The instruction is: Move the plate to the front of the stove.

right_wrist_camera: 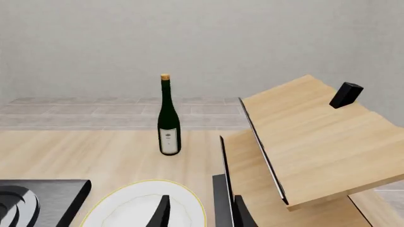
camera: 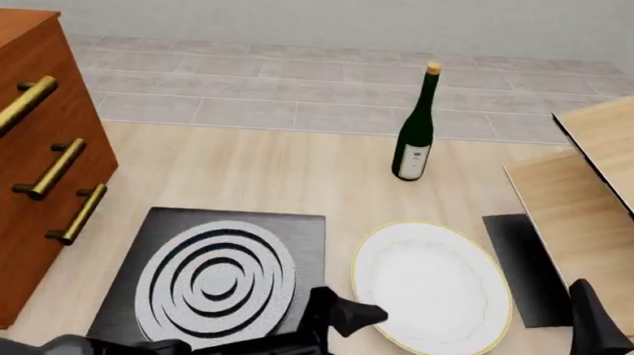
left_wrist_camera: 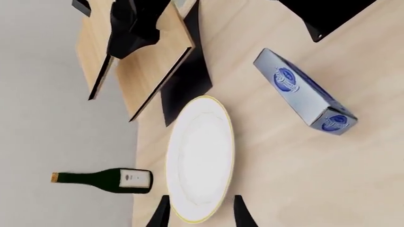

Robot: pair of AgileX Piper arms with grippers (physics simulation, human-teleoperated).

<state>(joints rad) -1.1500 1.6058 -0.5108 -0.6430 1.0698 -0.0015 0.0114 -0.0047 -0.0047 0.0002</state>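
So the stove (camera: 216, 286) sits on the left with the left gripper (camera: 355, 316) hovering at the plate's near-left rim, jaws spread either side of the edge but not pinching it. The plate (camera: 433, 288) lies flat just right of the stove. Right gripper (camera: 614, 323) is off to the far right, open and empty.

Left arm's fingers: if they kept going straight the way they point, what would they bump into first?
Most likely the plate: in the left wrist view its near rim lies between the open left gripper's fingers, though their height above it is unclear.
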